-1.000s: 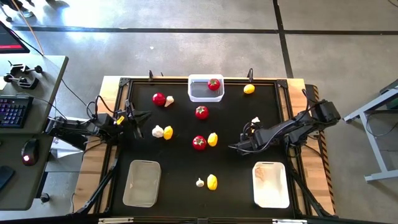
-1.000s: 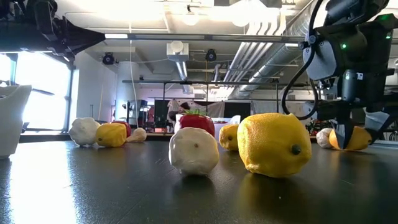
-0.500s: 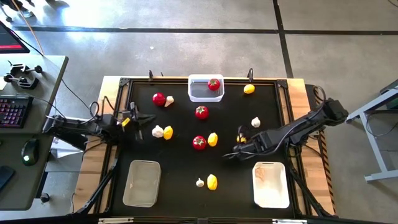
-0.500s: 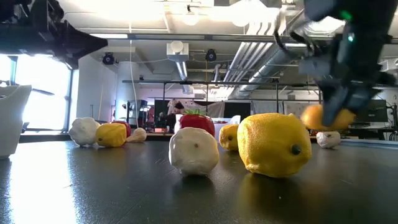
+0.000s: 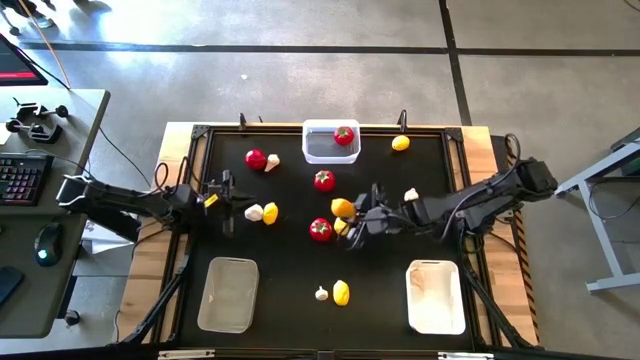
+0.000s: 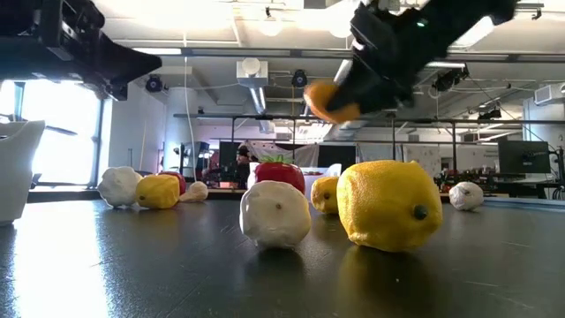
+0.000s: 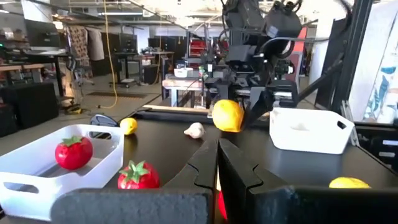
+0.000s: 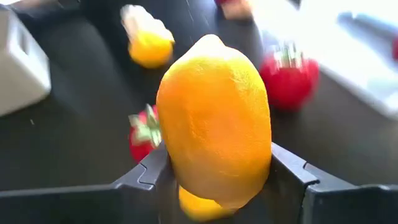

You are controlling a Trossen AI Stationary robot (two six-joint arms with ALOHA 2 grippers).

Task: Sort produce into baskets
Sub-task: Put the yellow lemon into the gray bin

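Workshop setting around a black-topped table with a wooden rim.

The table stands on a grey concrete floor crossed by dark seam lines. Beside it, a grey desk carries a backlit keyboard and a mouse; a light metal frame stands at the opposite side. Across the table top, the room shows an open ceiling with exposed ducts, pipes and bright lamps, and a large bright window on one wall. Further back stand workbenches, hanging garments, a yellow cable and monitors.
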